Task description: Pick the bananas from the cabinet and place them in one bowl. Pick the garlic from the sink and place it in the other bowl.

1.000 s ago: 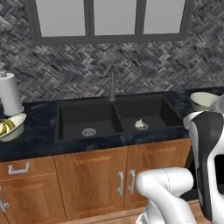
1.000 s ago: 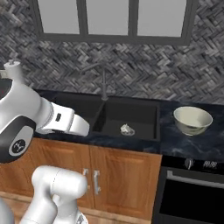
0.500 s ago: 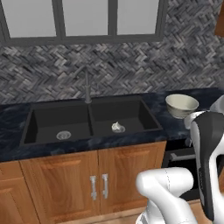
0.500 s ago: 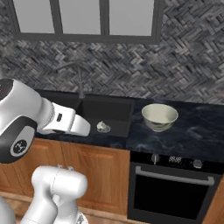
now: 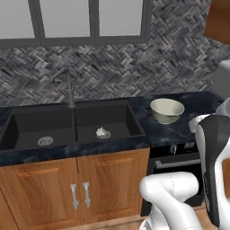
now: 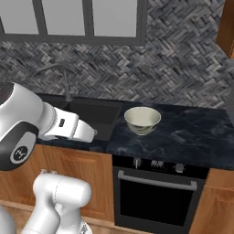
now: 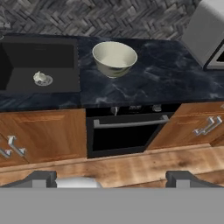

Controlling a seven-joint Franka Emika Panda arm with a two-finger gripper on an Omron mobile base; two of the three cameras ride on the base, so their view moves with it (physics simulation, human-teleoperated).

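The claw (image 7: pixel 111 177) is hanging well back from the cabinets, its tips spread wide apart and gripping nothing. Beyond them, the garlic (image 5: pixel 103 132) is lying by the drain in the sink's (image 5: pixel 67 123) right basin. The cream bowl (image 5: pixel 166 110) is sitting on the dark worktop (image 6: pixel 183 132) beside the sink.

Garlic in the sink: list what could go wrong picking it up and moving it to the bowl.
1. The garlic sits low in the right basin of the sink, on or beside the drain; the descending pincer may strike the basin walls.
2. It is small and lumpy, so it may slip from the fingers.
3. The bowl stands on the counter beside the basin; a careless carry could knock it.
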